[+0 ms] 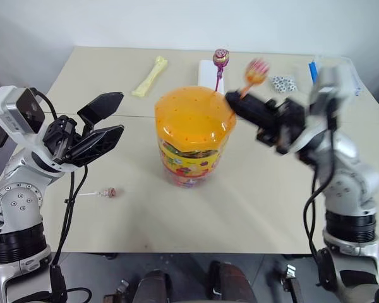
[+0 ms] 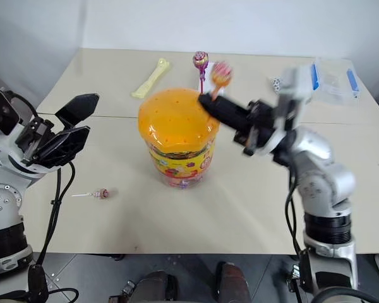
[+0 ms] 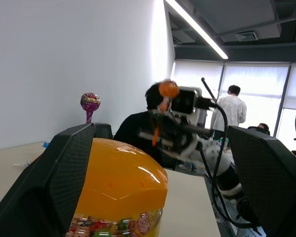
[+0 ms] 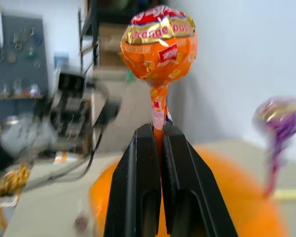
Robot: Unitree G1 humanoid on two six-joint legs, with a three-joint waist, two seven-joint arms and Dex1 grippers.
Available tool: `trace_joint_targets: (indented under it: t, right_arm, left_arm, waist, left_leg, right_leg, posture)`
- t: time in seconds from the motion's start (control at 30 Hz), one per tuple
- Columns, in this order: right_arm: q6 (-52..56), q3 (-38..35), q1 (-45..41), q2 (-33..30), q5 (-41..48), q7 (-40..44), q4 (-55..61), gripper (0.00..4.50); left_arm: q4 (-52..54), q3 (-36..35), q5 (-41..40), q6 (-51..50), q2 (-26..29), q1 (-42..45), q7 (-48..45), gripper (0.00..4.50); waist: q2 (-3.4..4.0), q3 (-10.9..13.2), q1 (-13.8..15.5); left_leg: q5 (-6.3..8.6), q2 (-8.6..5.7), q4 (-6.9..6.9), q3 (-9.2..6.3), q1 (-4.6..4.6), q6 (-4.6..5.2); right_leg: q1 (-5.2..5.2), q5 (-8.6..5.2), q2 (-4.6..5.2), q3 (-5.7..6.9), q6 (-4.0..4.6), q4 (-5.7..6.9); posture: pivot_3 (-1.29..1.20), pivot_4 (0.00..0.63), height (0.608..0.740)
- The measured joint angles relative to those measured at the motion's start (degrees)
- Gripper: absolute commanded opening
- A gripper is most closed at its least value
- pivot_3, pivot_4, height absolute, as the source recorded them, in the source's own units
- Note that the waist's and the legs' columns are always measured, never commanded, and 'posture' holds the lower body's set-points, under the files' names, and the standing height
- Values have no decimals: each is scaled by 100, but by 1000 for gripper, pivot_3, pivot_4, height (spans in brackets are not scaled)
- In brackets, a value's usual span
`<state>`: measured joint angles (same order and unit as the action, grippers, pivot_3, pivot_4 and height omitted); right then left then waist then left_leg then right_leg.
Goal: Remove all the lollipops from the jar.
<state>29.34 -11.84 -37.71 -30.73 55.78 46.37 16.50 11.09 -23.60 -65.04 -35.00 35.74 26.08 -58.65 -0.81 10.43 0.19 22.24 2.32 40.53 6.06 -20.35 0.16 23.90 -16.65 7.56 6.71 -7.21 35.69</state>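
Plainly, with the right gripper clamped on the orange-stick lollipop above the jar, the sound course was to lift straight up, clear of the magenta lollipop in the lid, while the left gripper waited agape beside it.

Bright, even light; ceiling strip glares; window backlight; right arm motion-blurred; wrist backgrounds soft.

Jar: glossy orange plastic lid, clear wall. Orange lollipop between fingers: shiny foil wrapper. Fingers matt black.
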Motion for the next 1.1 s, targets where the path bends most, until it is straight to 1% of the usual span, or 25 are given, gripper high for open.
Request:
trace_joint_targets:
  t: [0.03, 0.1, 0.13, 0.2, 0.23, 0.3, 0.37, 0.47, 0.53, 0.6, 0.63, 0.67, 0.7, 0.87, 0.93, 1.03, 1.1]
  right_arm:
    - [241, -418, -23, -285, 359, -240, -46, 19]
    - [479, -1033, 105, -725, 623, -551, -117, 19]
    - [585, -1245, 389, -1067, 558, -604, -121, 19]
    - [786, -1372, 1430, -1852, -24, -574, -91, 19]
    - [863, -1349, 1615, -1953, -142, -572, -116, 19]
    - [1372, -1377, 2506, -2290, -488, -814, -118, 19]
    - [1764, -1333, 3106, -2601, -905, -991, -166, 19]
    - [1850, -1058, 3510, -2825, -1355, -889, -280, 19]
    - [1774, -707, 3694, -2855, -1683, -761, -452, 19]
    - [1601, -199, 3884, -3032, -2159, -555, -705, 19]
    - [1516, -101, 3904, -3096, -2266, -426, -794, 19]
    - [1441, -3, 3871, -3209, -2374, -300, -822, 512]
    - [1407, 35, 3838, -3261, -2473, -182, -886, 736]
    - [1233, 8, 3815, -3284, -2561, 309, -1043, 2381]
    - [964, -138, 3805, -3249, -2550, 547, -1103, 2998]
    - [333, -764, 3484, -2889, -2319, 924, -1174, 2998]
    - [-19, -1087, 3067, -2488, -1892, 1192, -1049, 2998]
  left_arm:
    - [2, 38, 6, -6, 16, 19, -31, 4500]
    - [9, 120, 19, -42, 36, 44, -64, 4500]
    - [63, 261, 76, -62, 100, 23, -152, 4500]
    - [225, 467, 330, -44, 238, -83, -330, 4500]
    - [233, 467, 371, -38, 275, -117, -352, 4500]
    - [218, 620, 824, 207, 505, -174, -573, 4500]
    - [210, 688, 1153, 387, 737, -238, -816, 4500]
    - [177, 813, 1453, 573, 952, -259, -1148, 4500]
    - [120, 906, 1652, 713, 1033, -258, -1319, 4500]
    - [0, 962, 1813, 837, 1034, -217, -1427, 4500]
    - [-59, 963, 1835, 857, 1038, -204, -1442, 4500]
    - [-81, 977, 1845, 862, 1034, -170, -1444, 4500]
    - [-79, 1009, 1845, 880, 1034, -132, -1457, 4500]
    - [-78, 1008, 1846, 890, 1001, -148, -1403, 4500]
    - [-75, 931, 1785, 865, 918, -173, -1269, 4500]
    - [-57, 605, 1407, 629, 681, -208, -857, 4500]
    - [-43, 329, 1063, 457, 509, -246, -525, 4500]
  waist:
    - [0, 0, 31]
    - [0, 0, 65]
    - [-1, -1, 92]
    - [-1, -1, 126]
    - [-1, -1, 121]
    - [2, 0, 110]
    - [3, 1, 86]
    - [4, 1, 53]
    - [4, 1, 51]
    - [12, 0, 57]
    - [14, 0, 65]
    - [14, 0, 65]
    - [13, 0, 76]
    - [14, 0, 112]
    - [15, 1, 113]
    - [15, 1, 109]
    - [15, 1, 86]
  left_leg:
    - [0, -4, 2, -7, -4, 0]
    - [1, -5, -1, -8, -5, 2]
    - [1, -5, -9, -9, -3, 2]
    - [1, -6, -26, -5, -1, 1]
    - [1, -7, -28, -3, 0, 2]
    - [1, -6, -29, 19, 4, 1]
    - [-1, -5, -29, 37, 11, 2]
    - [-10, -4, -29, 52, 19, 6]
    - [-11, -4, -28, 53, 21, 7]
    - [-11, -5, -30, 56, 18, 8]
    - [-11, -5, -31, 55, 17, 8]
    - [-11, -5, -31, 54, 17, 8]
    - [-11, -4, -31, 50, 15, 8]
    - [-11, -4, -32, 47, 14, 7]
    - [-11, -5, -30, 49, 13, 8]
    - [-11, -3, -27, 46, 15, 8]
    - [-11, 4, -28, 45, 21, 7]
  right_leg:
    - [0, 0, 2, 1, 0, -1]
    - [-2, 0, 2, 2, -1, -6]
    - [-3, 0, 0, 4, -1, -10]
    - [-6, 0, 1, 4, -1, -23]
    - [-6, 0, 1, 3, -1, -24]
    - [-4, 0, 0, -3, -1, -29]
    - [-4, 0, -1, -15, 0, -32]
    - [-10, -1, -4, -32, 2, -45]
    - [-14, -1, -4, -34, 2, -52]
    - [-13, -1, -3, -36, 2, -58]
    - [-11, -1, -3, -36, 2, -60]
    - [-12, 0, -3, -35, 0, -60]
    - [-13, 0, -4, -29, 0, -61]
    - [-13, 1, -4, -26, -1, -62]
    - [-13, 1, -3, -29, -1, -63]
    - [-15, 1, -3, -28, -2, -61]
    - [-16, 1, -6, -27, -2, -54]
  posture:
    - [0, 150, 740]
    - [0, 150, 740]
    - [0, 150, 740]
    - [0, 150, 740]
    - [0, 150, 740]
    - [0, 150, 740]
    - [0, 150, 740]
    - [0, 150, 740]
    - [0, 150, 740]
    - [0, 150, 740]
    - [0, 150, 740]
    - [0, 150, 740]
    - [0, 150, 740]
    - [0, 150, 740]
    - [0, 150, 740]
    - [0, 150, 740]
    - [0, 150, 740]
